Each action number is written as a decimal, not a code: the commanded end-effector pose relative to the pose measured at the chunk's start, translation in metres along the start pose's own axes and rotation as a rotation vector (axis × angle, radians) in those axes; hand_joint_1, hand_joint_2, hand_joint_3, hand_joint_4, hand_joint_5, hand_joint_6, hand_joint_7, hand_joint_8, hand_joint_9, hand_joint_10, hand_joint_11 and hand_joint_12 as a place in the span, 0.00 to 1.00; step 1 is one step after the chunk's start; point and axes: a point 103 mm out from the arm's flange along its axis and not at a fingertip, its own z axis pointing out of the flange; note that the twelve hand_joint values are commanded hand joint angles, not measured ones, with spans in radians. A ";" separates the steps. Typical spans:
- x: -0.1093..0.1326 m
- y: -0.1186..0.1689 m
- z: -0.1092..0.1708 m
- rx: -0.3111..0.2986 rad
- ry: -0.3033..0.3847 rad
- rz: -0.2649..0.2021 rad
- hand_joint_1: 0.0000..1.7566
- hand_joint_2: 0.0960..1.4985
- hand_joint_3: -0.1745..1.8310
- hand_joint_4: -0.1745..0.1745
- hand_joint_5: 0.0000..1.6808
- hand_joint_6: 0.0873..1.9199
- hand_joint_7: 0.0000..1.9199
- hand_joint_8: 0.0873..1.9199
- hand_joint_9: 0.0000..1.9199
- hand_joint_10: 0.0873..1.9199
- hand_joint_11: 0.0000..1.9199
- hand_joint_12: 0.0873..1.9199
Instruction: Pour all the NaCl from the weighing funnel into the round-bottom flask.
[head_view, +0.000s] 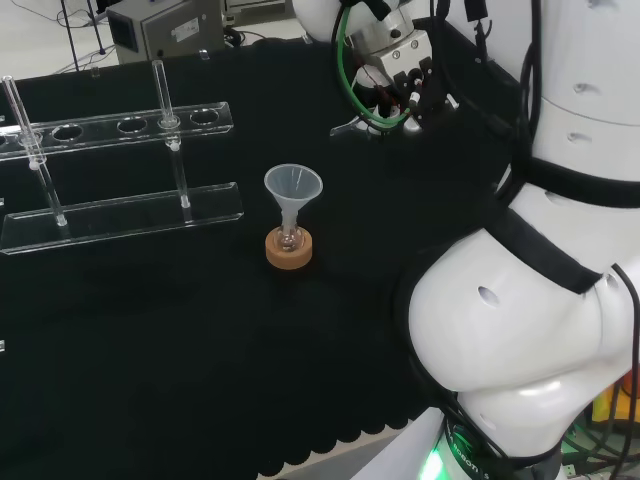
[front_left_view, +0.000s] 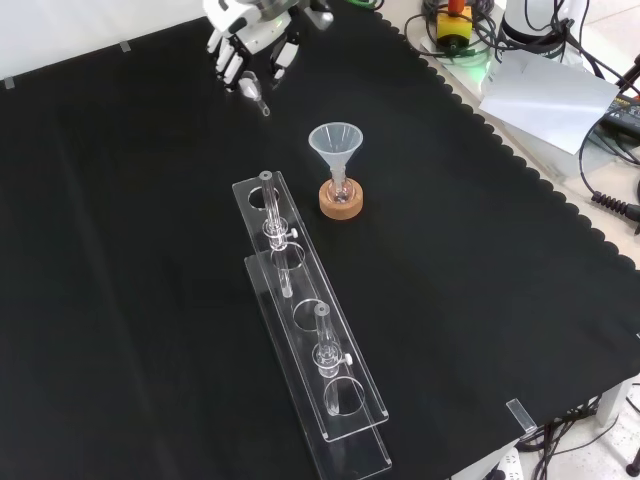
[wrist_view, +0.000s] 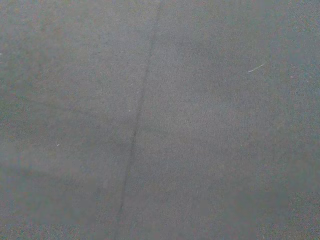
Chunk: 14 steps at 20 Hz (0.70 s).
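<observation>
A small round-bottom flask (head_view: 290, 238) (front_left_view: 340, 191) sits on a cork ring (head_view: 289, 252) (front_left_view: 341, 204) near the middle of the cloth. A clear plastic funnel (head_view: 293, 186) (front_left_view: 333, 143) stands in its neck. The hand (head_view: 392, 72) (front_left_view: 247, 38) is at the top of the front view, beyond the flask and apart from it. Its fingers and thumb curl down around a small clear weighing funnel (front_left_view: 254, 90) (head_view: 346, 127), whose stem points toward the flask. I cannot tell what the weighing funnel contains. The wrist view looks at bare black cloth.
A long clear acrylic rack (head_view: 120, 212) (front_left_view: 312, 345) holding glass tubes lies left of the flask in the head view and nearer in the front view. The arm's white links (head_view: 530, 290) fill the head view's right. The cloth's scalloped edge (front_left_view: 540, 180) runs along the front view's right.
</observation>
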 end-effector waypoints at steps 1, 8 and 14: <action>0.014 -0.030 -0.006 0.022 -0.027 -0.006 0.60 0.74 0.00 1.00 0.65 0.43 0.31 0.28 0.48 0.20 0.30 0.62; 0.035 -0.065 -0.017 0.006 -0.077 0.004 0.60 0.74 0.00 1.00 0.65 0.43 0.31 0.28 0.48 0.20 0.30 0.62; 0.050 -0.090 -0.024 0.007 -0.093 0.002 0.60 0.74 0.00 1.00 0.65 0.43 0.31 0.28 0.48 0.20 0.30 0.62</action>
